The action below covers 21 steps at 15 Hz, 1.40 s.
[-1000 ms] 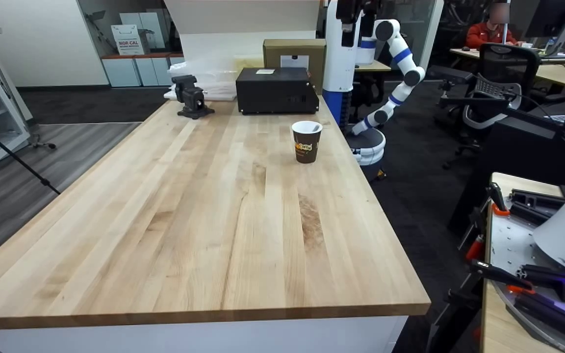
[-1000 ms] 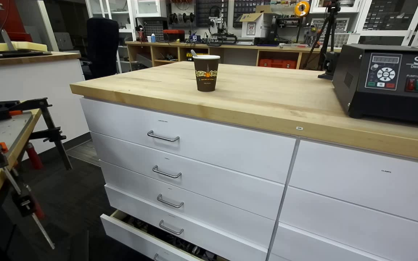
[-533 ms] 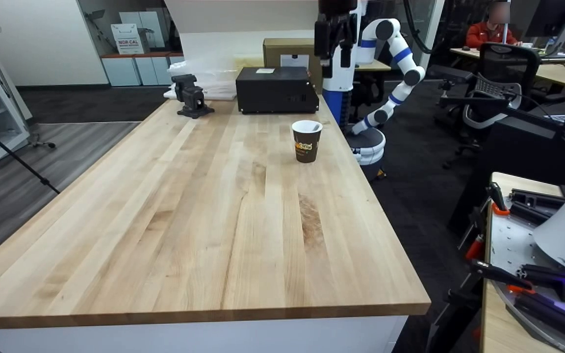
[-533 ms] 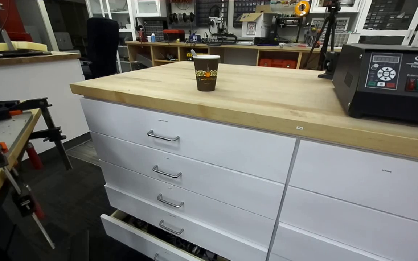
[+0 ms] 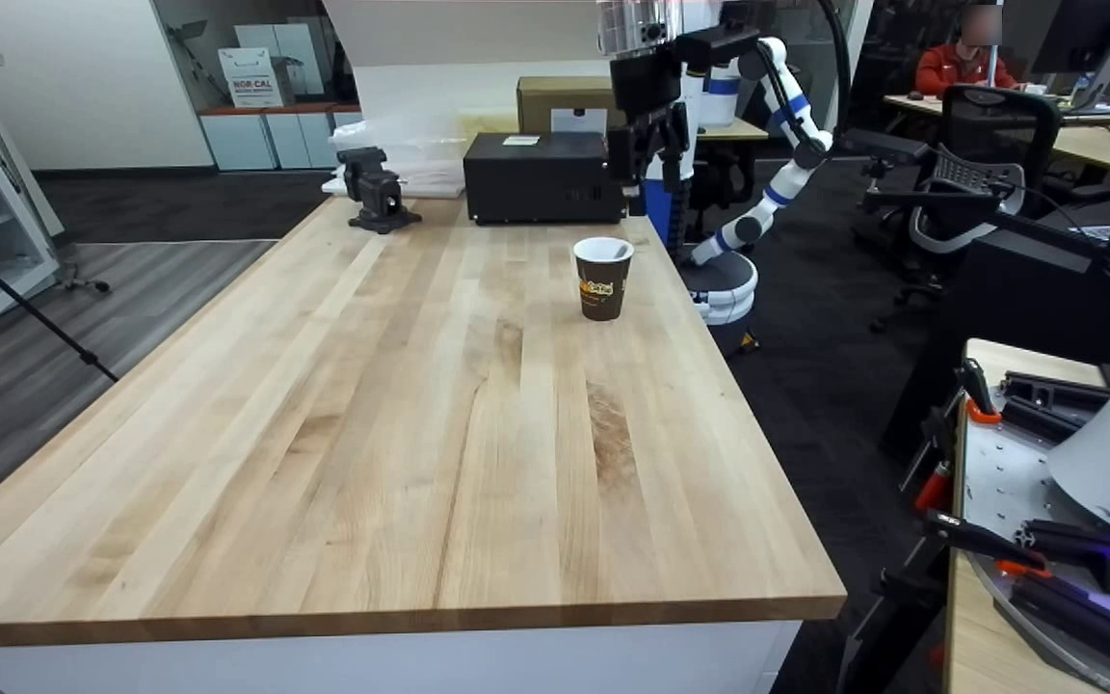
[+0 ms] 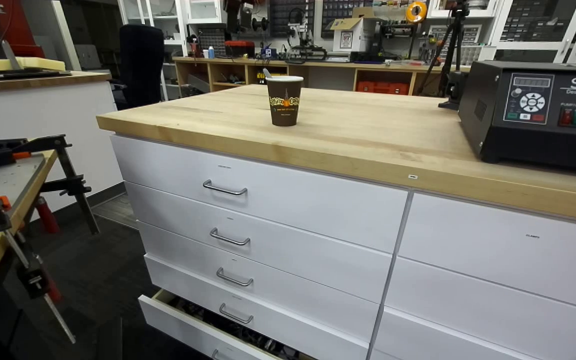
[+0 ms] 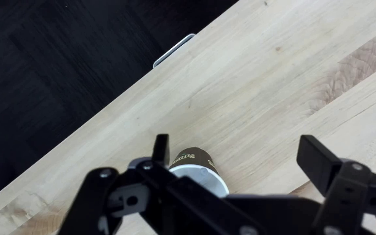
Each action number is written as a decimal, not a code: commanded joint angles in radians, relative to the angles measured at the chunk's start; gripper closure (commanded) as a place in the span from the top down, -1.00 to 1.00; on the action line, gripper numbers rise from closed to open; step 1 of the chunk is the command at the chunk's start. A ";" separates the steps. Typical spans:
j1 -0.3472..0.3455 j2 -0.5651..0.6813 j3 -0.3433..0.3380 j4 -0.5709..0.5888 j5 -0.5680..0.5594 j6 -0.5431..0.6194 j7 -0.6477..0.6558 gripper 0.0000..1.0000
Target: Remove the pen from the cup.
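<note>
Since the earlier views the gripper (image 7: pixel 237 156) has come down: in an exterior view its fingers (image 5: pixel 623 156), formerly nearer the top edge, now overlap one end of a black box (image 5: pixel 541 181) in the line of sight and hang higher than the cup (image 5: pixel 601 296). In an exterior view dark robot parts (image 6: pixel 232 15) now show at the top edge. The cup has kept its position. Tool condition: spread wide; in the wrist view the two fingers stand well apart, with wooden worktop (image 7: pixel 256 114) and part of the cup visible between them. The cup, dark brown with a white rim and printed lettering, stands upright on the worktop near its edge in both exterior views, apart from the fingers. The pen (image 6: pixel 267 73) is located in the cup: a short greyish end projects above the rim, tilted outward; the remainder is hidden by the cup wall. Seen from the wrist, the cup's mouth is partly covered by the gripper itself; a small round mark (image 7: pixel 204 171) shows inside it, and whether this belongs to the pen cannot be told. A black vise (image 5: pixel 379 193) stands near the black box at the far end of the worktop; below the worktop a drawer (image 6: pixel 178 329) is partly pulled out.
</note>
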 commanded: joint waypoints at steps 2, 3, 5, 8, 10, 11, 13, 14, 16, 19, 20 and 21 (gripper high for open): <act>-0.007 0.026 -0.013 -0.006 0.020 0.085 -0.035 1.00; -0.006 0.033 -0.015 -0.009 0.014 0.104 -0.038 1.00; -0.007 0.053 -0.019 -0.010 0.010 0.138 -0.043 1.00; 0.019 0.041 -0.006 -0.135 0.004 0.264 -0.002 1.00; 0.019 0.064 -0.007 -0.167 -0.002 0.330 -0.014 1.00; 0.021 0.078 -0.010 -0.175 -0.005 0.357 -0.017 1.00; 0.024 0.087 -0.013 -0.204 -0.008 0.394 -0.015 1.00; 0.024 0.096 -0.014 -0.206 -0.010 0.400 -0.017 1.00; 0.028 0.093 -0.015 -0.210 -0.018 0.401 -0.016 1.00; 0.023 0.096 -0.026 -0.160 -0.040 0.372 -0.022 1.00; 0.022 0.096 -0.029 -0.148 -0.046 0.368 -0.022 1.00; 0.021 0.095 -0.034 -0.128 -0.057 0.360 -0.021 1.00</act>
